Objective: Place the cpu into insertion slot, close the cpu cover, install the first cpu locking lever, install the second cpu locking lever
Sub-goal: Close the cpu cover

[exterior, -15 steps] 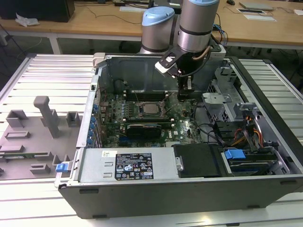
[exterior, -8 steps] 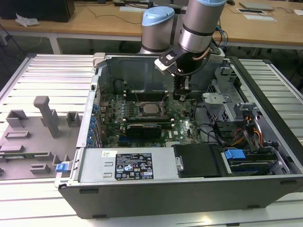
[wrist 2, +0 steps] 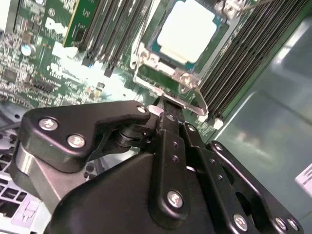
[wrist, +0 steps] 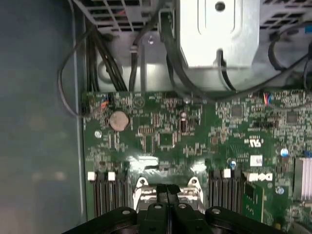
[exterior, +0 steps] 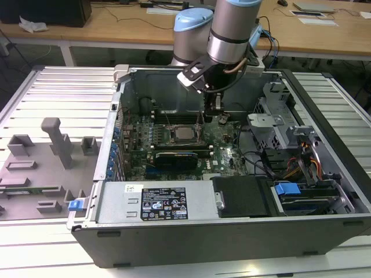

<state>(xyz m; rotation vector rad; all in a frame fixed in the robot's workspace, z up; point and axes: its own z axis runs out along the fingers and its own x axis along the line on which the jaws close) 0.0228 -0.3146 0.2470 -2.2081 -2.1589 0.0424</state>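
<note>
Looks down into an open black tower computer case (exterior: pixel 232 231) lying on its side on a pale ribbed metal counter (exterior: pixel 64 87). Shows a green motherboard (exterior: pixel 226 156) across the case floor.

Near the board's middle, finds the small square insertion slot (exterior: pixel 171 135) with its metal rim. Seated in it, shows the cpu (exterior: pixel 184 134), a flat square chip with a pale silvery-beige top. In the second wrist view, shows that chip (wrist 2: pixel 187 30) face up and bare. Beside the chip, shows the cpu cover (wrist 2: pixel 165 73), a thin silver metal frame plate with a cut-out middle. Appears to stand raised open at the slot's side, not yet closed over it.

From 12 o'clock in the exterior view, shows a silver and light-blue robot arm (exterior: pixel 232 29) hanging into the case. Finds its black gripper (exterior: pixel 215 114) just beside the chip at about 2 o'clock, close above the board.

In both wrist views, shows the gripper (wrist 2: pixel 161 103) (wrist: pixel 168 189) with its black fingers (wrist: pixel 162 195) clenched together, only a thin seam between them, tips right at the cover's shiny edge. Cannot tell whether anything thin is pinched there.

Either side of the slot, shows long black memory slots (wrist 2: pixel 243 53). In the first wrist view, picks out a round silver coin battery (wrist: pixel 119 120) on the board. At 9 o'clock of the case, on the counter, shows grey plastic blocks (exterior: pixel 55 139).
</note>
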